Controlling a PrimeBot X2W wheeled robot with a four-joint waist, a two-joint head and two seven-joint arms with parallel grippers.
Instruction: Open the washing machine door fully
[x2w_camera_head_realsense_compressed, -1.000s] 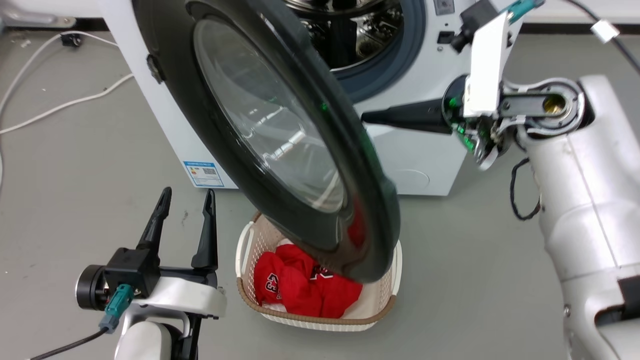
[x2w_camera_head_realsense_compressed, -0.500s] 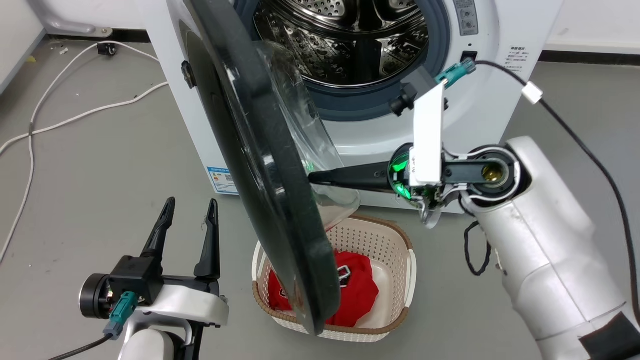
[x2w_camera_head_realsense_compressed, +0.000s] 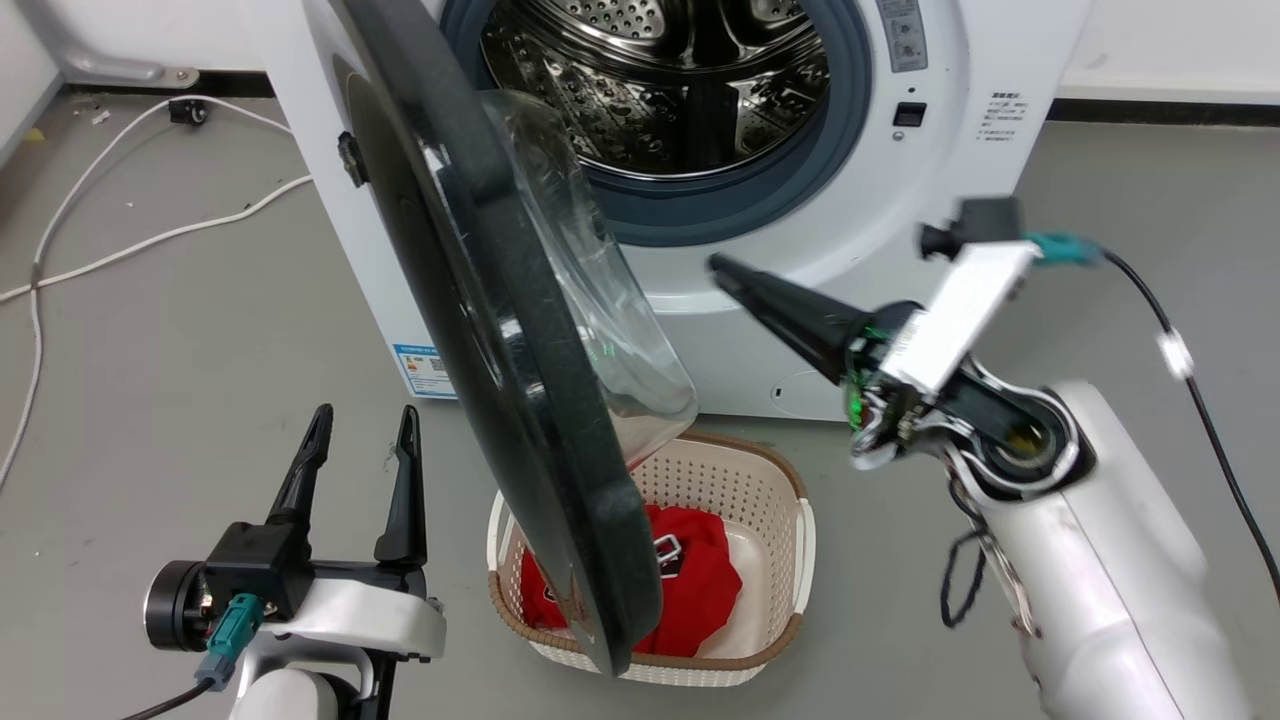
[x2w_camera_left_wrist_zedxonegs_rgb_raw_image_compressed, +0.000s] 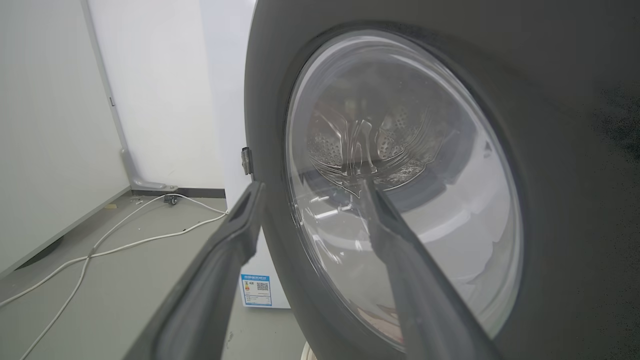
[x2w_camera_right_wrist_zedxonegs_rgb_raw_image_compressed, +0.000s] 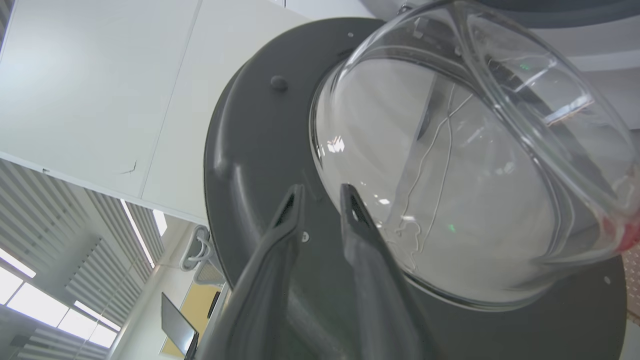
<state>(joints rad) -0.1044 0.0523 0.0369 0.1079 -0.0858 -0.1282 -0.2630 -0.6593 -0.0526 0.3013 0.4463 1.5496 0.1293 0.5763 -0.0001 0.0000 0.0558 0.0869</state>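
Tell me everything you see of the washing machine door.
The washing machine door is a big round glossy black disc, seemingly plastic, with a clear domed glass bowl bulging from its inner face. It stands swung out, hinged at the left of the machine, nearly edge-on to the head view, the drum opening uncovered. Its lower edge hangs over a basket. The right pincer points at its inner side, the open left pincer at its outer; neither appears to touch it.

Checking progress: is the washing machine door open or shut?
Open: the washing machine door stands swung out edge-on, the steel drum exposed behind it.
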